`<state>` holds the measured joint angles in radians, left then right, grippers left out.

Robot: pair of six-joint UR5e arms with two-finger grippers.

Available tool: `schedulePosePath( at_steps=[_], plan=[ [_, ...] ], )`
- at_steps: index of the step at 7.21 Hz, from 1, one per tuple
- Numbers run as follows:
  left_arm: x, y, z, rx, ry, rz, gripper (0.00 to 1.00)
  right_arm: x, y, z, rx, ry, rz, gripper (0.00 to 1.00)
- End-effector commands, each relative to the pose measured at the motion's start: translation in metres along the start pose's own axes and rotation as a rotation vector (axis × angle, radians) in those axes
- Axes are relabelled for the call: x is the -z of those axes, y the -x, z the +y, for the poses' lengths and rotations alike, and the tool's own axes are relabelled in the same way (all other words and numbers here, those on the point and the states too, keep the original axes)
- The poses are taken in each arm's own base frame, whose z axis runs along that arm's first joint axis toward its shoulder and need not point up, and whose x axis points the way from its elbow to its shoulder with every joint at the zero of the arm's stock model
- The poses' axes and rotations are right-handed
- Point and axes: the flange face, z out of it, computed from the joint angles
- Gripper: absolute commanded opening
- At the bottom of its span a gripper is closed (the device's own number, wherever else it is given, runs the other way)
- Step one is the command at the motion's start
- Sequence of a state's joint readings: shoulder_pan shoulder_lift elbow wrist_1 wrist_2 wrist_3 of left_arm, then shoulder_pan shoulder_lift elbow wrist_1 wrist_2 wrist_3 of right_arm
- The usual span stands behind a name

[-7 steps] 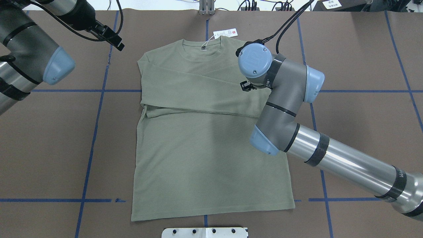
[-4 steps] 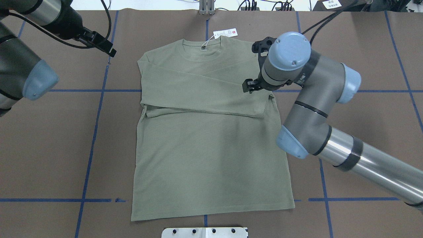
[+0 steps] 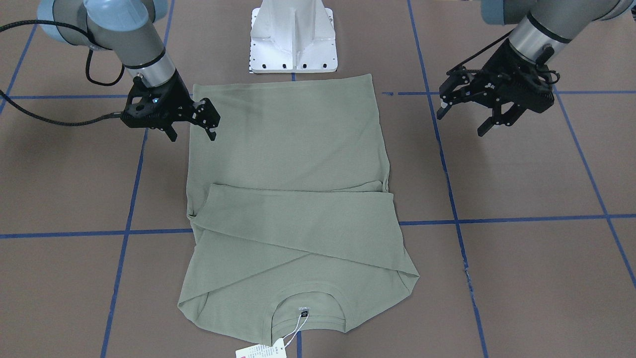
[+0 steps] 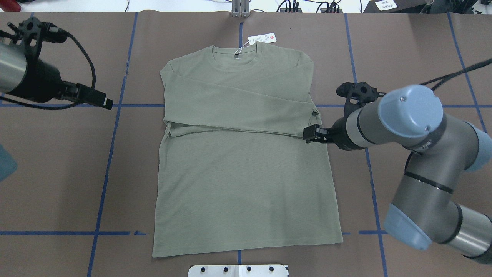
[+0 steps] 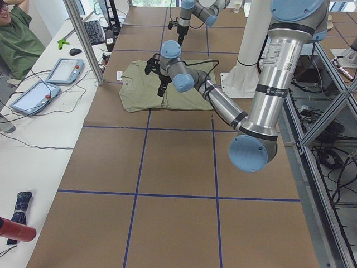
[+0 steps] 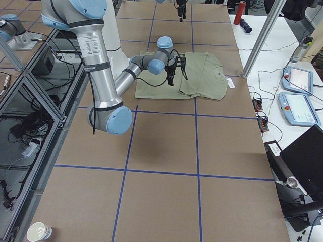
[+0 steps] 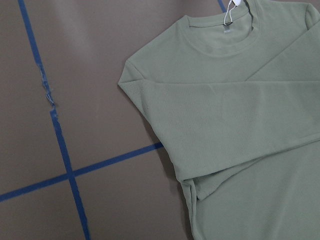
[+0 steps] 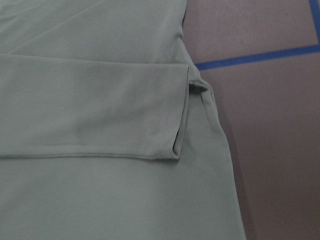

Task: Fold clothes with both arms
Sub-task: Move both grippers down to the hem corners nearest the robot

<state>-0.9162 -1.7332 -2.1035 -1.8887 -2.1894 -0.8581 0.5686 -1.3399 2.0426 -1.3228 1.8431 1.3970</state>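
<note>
Only frontally, left gripper (image 3: 461,123) seemingly stands splayed.

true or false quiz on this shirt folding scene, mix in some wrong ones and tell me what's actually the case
1. Both sleeves lie folded across the front of the green shirt. True.
2. The left claw grips the shirt's shoulder. False: it is open over the bare table, apart from the shirt.
3. The hang tag lies on the table beyond the neckline. True.
4. The right claw is shut on a cuff. False: it is open by the shirt's edge, holding nothing.
5. The hem is folded up to the collar. False: the lower body lies flat, unfolded.
</note>
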Motion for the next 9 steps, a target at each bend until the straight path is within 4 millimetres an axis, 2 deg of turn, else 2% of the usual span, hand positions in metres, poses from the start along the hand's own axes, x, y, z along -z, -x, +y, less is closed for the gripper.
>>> schedulePosePath(
  at_steps=[1, 2, 3, 4, 6, 7, 8, 9],
  plan=[
    [-0.013, -0.022, 0.095, 0.149, -0.029, 0.063, 1.0, -0.008, -0.023, 0.093, -0.113, -0.06, -0.048, 1.0],
    [-0.035, -0.032, 0.144, 0.24, -0.023, 0.09, 1.0, -0.009, -0.035, 0.128, -0.135, -0.071, -0.087, 1.0],
    [-0.059, -0.048, 0.182, 0.331, -0.025, 0.094, 0.99, -0.007, -0.068, 0.147, -0.173, -0.06, -0.153, 1.0],
    [-0.078, -0.066, 0.211, 0.431, -0.038, 0.084, 0.99, -0.006, -0.087, 0.154, -0.184, -0.088, -0.167, 1.0],
    [-0.108, -0.096, 0.27, 0.617, -0.087, 0.075, 0.97, -0.008, -0.088, 0.154, -0.195, -0.09, -0.163, 1.0],
    [-0.128, -0.097, 0.293, 0.658, -0.133, 0.05, 0.97, -0.008, -0.088, 0.154, -0.194, -0.091, -0.163, 1.0],
    [-0.143, -0.094, 0.299, 0.652, -0.133, 0.022, 0.98, -0.009, -0.088, 0.154, -0.194, -0.092, -0.162, 1.0],
    [-0.162, -0.116, 0.299, 0.641, -0.133, -0.01, 0.99, -0.009, -0.088, 0.154, -0.194, -0.093, -0.162, 1.0]
  ],
)
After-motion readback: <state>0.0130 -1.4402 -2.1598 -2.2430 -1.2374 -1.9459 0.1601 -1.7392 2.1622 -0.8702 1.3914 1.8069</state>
